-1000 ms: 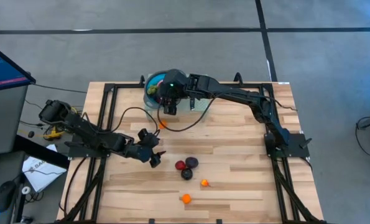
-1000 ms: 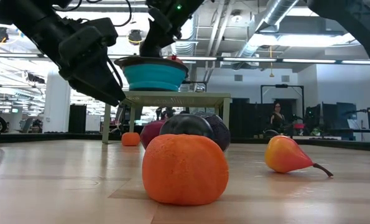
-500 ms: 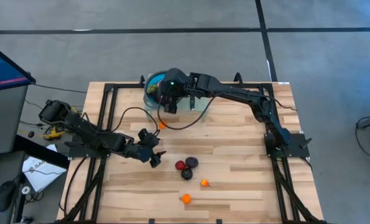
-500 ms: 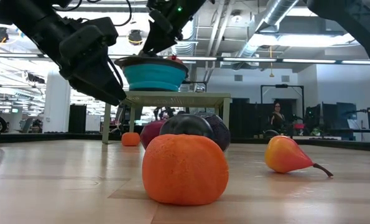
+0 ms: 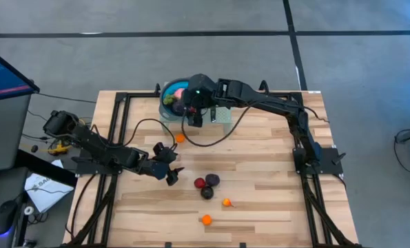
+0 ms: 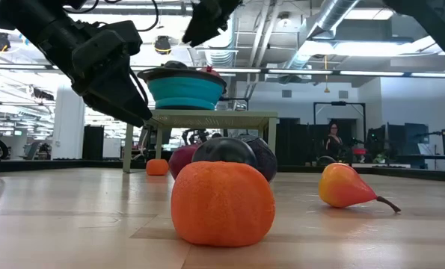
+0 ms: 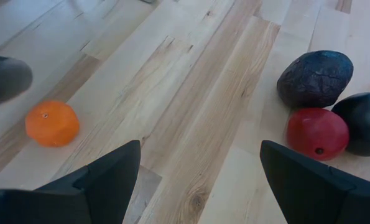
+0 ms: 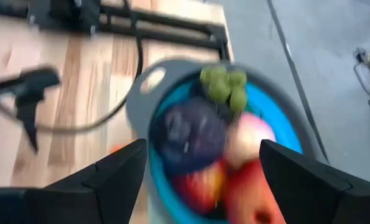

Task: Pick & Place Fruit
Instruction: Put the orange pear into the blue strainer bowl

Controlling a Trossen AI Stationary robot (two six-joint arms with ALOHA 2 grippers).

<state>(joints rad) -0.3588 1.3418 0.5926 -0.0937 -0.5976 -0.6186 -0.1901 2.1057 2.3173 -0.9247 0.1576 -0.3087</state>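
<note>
Most of the loose fruit lies toward the near edge of the tabletop (image 5: 260, 172): a red fruit (image 5: 200, 183), a rough dark purple fruit (image 5: 212, 180) and a smooth black fruit (image 5: 207, 193) sit in a tight cluster, touching one another. Nearer the front edge lie a small pear-shaped orange-and-red fruit (image 5: 227, 202) with a stem and, closest to that edge, a dimpled orange fruit (image 5: 205, 220). Another small orange fruit (image 5: 180, 138) rests alone toward the far edge, just in front of the blue bowl (image 5: 169, 92).

The bowl stands at the far edge, left of centre, already holding a dark purple fruit (image 8: 188, 134), a pale pink one (image 8: 250, 140), red ones (image 8: 200, 183) and a green bunch (image 8: 224, 83).

The right gripper (image 5: 194, 118) hangs above the bowl's near right rim, its claw released and holding nothing. The left gripper (image 5: 171, 173) hovers low over the boards just left of the cluster, its claw also spread wide and empty; a black cable (image 5: 139, 127) loops across the wood between the two arms.

The right wrist view is smeared, so the bowl's contents are hard to count. In the low view the front orange fruit hides much of the cluster behind it. A person (image 6: 332, 142) stands far off in the room.
</note>
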